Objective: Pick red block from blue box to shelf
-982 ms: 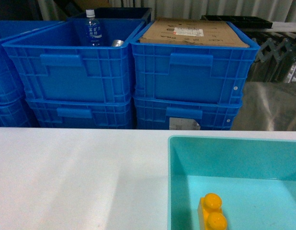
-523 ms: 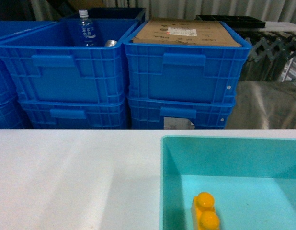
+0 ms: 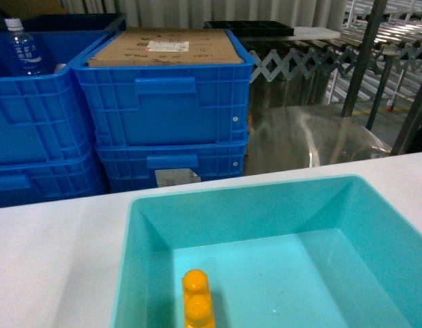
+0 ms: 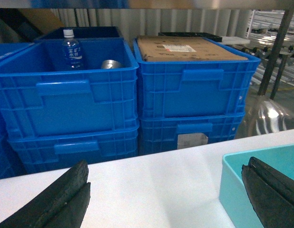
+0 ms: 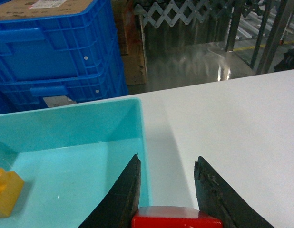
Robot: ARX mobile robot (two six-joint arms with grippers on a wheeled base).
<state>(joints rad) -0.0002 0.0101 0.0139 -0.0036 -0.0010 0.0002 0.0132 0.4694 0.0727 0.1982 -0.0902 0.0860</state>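
Observation:
The red block [image 5: 178, 218] sits pinched between the black fingers of my right gripper [image 5: 168, 159], at the bottom edge of the right wrist view. It hangs over the right wall of the blue box [image 5: 66, 123] and the white table beside it. The blue box [image 3: 139, 225] fills the lower head view and holds a yellow brick [image 3: 197, 301]. My left gripper [image 4: 165, 166] is open and empty over the table, its right finger above the box's left rim [image 4: 230, 180]. Steel posts of the shelf [image 3: 363, 58] stand at the far right. Neither gripper shows in the head view.
Stacked dark blue ribbed crates [image 3: 170, 102] stand behind the white table [image 3: 47, 260]; one carries a cardboard sheet [image 3: 163, 48], another a water bottle [image 4: 71, 50]. A folding metal lattice [image 3: 293, 65] and shiny floor lie behind the table at right.
The head view has swung to the right: the crates have slid left, the blue box now sits near the middle, and the shelf posts have come into sight.

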